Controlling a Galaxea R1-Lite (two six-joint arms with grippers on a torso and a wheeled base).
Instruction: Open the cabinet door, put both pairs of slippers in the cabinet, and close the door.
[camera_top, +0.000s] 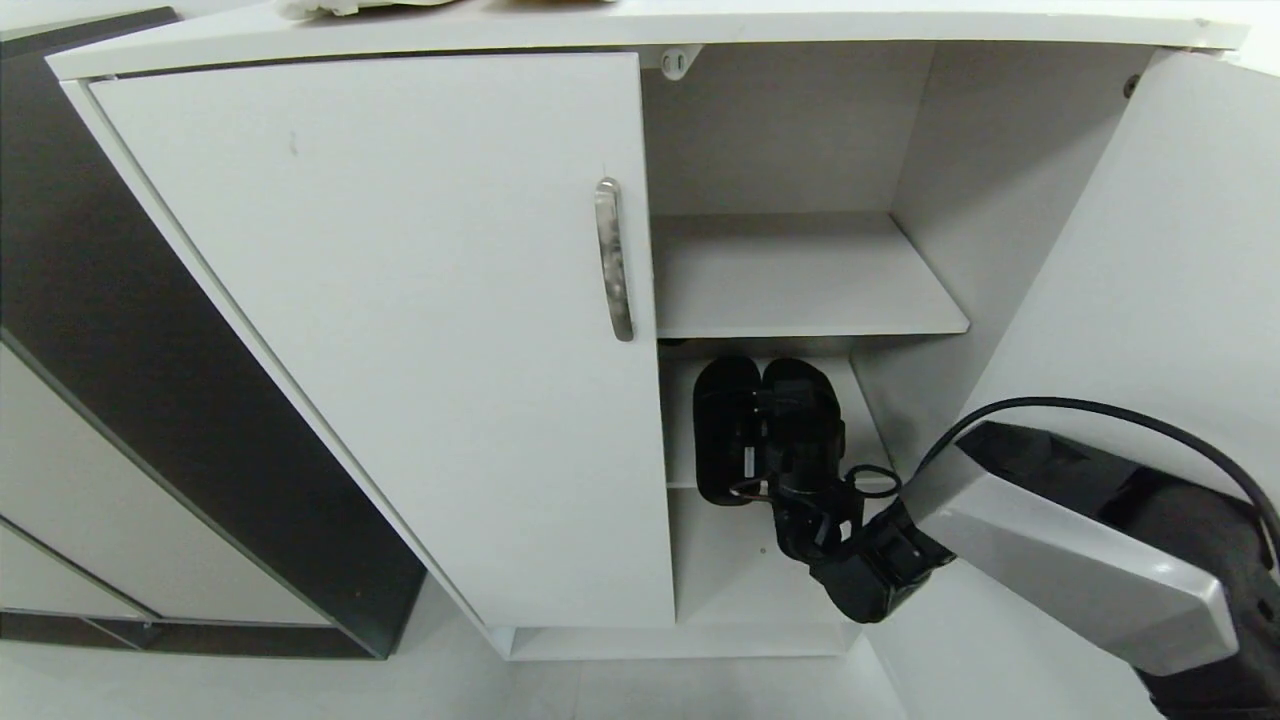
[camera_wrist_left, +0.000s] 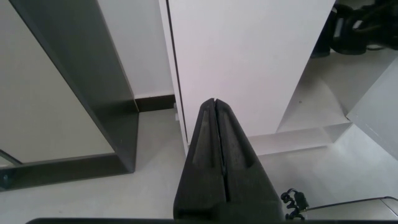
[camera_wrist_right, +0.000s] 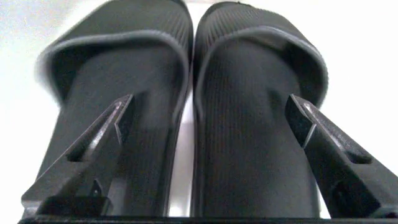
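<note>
Slippers (camera_top: 722, 415) are laid on the lower cabinet shelf (camera_top: 866, 412), with the right gripper (camera_wrist_right: 210, 102) held over them, fingers apart, while the left gripper (camera_wrist_left: 214, 106) is seen with fingers together.

In the head view the right gripper (camera_top: 790, 465) and its wrist cover the near end of the right black slipper (camera_top: 722, 415). There it is dark against dark, so I cannot tell how the jaws stand. The closed left door (camera_top: 400, 330) hides everything behind it. Pale things (camera_top: 340, 6) on the cabinet top (camera_top: 800, 22) are cut off by the upper edge. In the right wrist view the slippers' near ends run out of the picture.
</note>
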